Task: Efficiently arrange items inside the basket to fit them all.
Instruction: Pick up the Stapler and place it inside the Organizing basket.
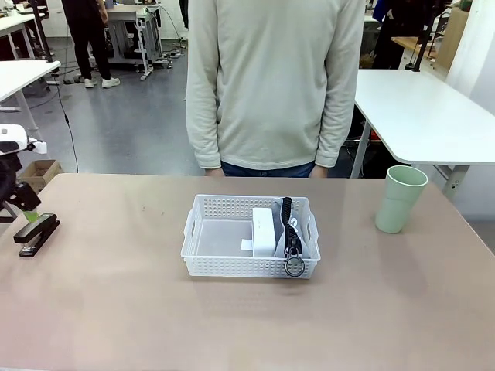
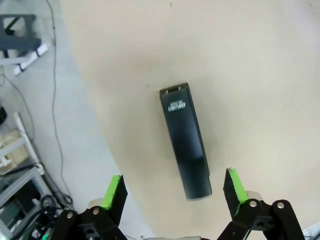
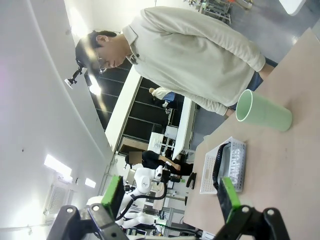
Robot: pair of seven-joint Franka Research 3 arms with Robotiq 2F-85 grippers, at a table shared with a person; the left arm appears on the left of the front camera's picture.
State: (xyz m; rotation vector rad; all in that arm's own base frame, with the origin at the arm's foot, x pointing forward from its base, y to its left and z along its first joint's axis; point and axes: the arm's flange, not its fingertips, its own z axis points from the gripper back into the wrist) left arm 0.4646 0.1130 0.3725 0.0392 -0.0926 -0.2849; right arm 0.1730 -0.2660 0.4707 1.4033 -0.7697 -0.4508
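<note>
Beige tabletop [image 1: 116, 309], far left edge — the stapler [image 2: 184, 142] lies straight beneath the left gripper [image 2: 174, 181], jaws spread wide, its long axis crossing their closing line; clearance is hard to judge; right gripper [image 3: 170, 187], also agape, well away; basket [image 1: 203, 263] mid-table.

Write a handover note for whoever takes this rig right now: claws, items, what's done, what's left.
Left claw: open, above the stapler near the left edge of the table, not gripping it.
Right claw: open, empty.
Done: pouch and white device sit in the right half of the basket.
Left: stapler, plus the upright green cup standing right of the basket.
</note>
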